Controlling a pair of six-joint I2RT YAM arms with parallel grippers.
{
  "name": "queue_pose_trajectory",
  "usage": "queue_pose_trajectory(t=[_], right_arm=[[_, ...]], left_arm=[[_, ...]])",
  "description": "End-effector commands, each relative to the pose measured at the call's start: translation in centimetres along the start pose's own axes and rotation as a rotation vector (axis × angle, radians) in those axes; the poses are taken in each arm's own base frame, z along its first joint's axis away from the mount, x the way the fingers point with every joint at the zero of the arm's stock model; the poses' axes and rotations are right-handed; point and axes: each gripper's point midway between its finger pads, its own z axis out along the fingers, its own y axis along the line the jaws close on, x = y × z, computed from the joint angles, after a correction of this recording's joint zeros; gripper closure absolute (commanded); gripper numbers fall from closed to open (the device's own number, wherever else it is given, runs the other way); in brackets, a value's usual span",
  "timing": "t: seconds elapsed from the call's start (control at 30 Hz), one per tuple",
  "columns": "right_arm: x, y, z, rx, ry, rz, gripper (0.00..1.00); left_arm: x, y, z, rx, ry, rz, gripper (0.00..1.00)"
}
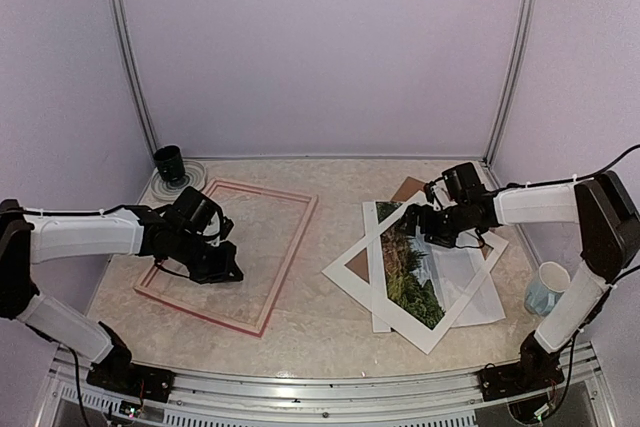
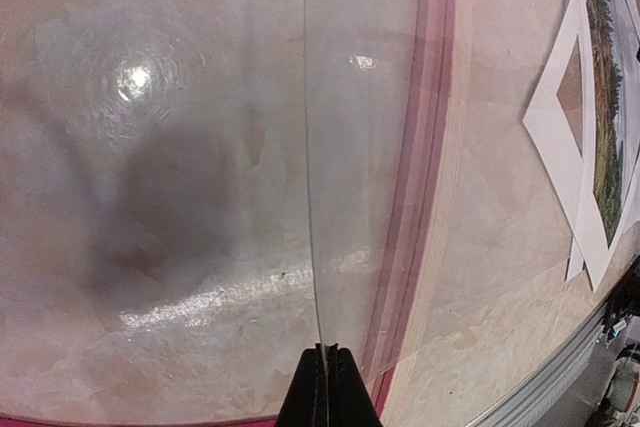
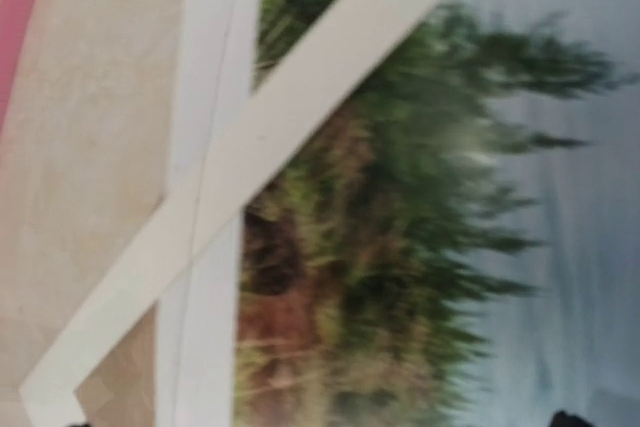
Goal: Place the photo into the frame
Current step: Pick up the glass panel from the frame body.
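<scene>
The pink-red frame lies flat on the left of the table; one of its rails also shows in the left wrist view. My left gripper hangs over the frame's near part, its jaws shut on the edge of a clear pane seen edge-on. The photo lies on the right, with a white mat lying crossed over it. My right gripper hovers low over the photo's far end, open. The right wrist view is filled by the blurred photo and a strip of the mat.
A brown backing board pokes out behind the papers. A pale mug stands at the right edge beside the right arm. A black cup sits in the back left corner. A metal rail runs along the front edge.
</scene>
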Motion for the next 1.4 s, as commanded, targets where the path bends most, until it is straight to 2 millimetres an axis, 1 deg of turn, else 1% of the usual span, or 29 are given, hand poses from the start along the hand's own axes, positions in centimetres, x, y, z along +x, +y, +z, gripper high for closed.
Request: queue_pose_trajectory(t=[0.0, 0.1, 0.4, 0.67, 0.73, 0.83, 0.93, 1.0, 1.03, 1.1, 1.17, 1.2, 1.27, 1.37], right_arm=[[-0.2, 2.1, 1.0, -0.045, 0.008, -0.021, 0.01], [0.2, 3.3, 1.8, -0.070, 0.028, -0.033, 0.01], [1.1, 7.9, 4.3, -0.162, 0.092, -0.070, 0.01], [2.2, 10.9, 5.6, -0.210, 0.131, -0.078, 0.01], [2.4, 11.3, 5.8, -0.216, 0.138, -0.084, 0.01], [2.6, 11.7, 6.0, -0.219, 0.143, -0.088, 0.01], [2.8, 11.9, 6.2, -0.221, 0.148, -0.088, 0.01], [3.0, 12.0, 6.3, -0.223, 0.154, -0.088, 0.01], [3.1, 12.0, 6.4, -0.223, 0.157, -0.087, 0.01], [3.2, 12.0, 6.5, -0.225, 0.157, -0.084, 0.01], [3.3, 12.1, 6.6, -0.231, 0.163, -0.081, 0.01], [3.3, 12.2, 6.8, -0.236, 0.165, -0.077, 0.01], [3.3, 12.4, 6.8, -0.244, 0.168, -0.072, 0.01], [3.3, 12.7, 6.9, -0.255, 0.172, -0.066, 0.01]], left_arm=[[0.1, 2.5, -0.6, -0.082, -0.011, 0.004, 1.00], [0.2, 3.5, -0.5, -0.121, -0.010, 0.006, 1.00], [0.0, 6.4, -0.6, -0.238, -0.015, 0.005, 0.99], [-0.3, 7.9, -1.2, -0.303, -0.033, -0.005, 0.97], [-0.4, 8.1, -1.3, -0.311, -0.035, -0.011, 0.93], [-0.8, 8.6, -1.7, -0.336, -0.055, -0.024, 0.77], [-1.4, 8.7, -2.4, -0.336, -0.085, -0.039, 0.68], [-1.9, 8.7, -3.0, -0.330, -0.105, -0.046, 0.64], [-2.2, 8.6, -3.3, -0.328, -0.119, -0.051, 0.60], [-3.1, 8.7, -4.2, -0.336, -0.158, -0.056, 0.50], [-4.2, 9.0, -5.1, -0.349, -0.207, -0.064, 0.44], [-4.9, 9.2, -5.7, -0.358, -0.233, -0.068, 0.42], [-6.3, 9.7, -6.6, -0.374, -0.283, -0.087, 0.36], [-8.0, 11.1, -7.5, -0.394, -0.341, -0.136, 0.28]])
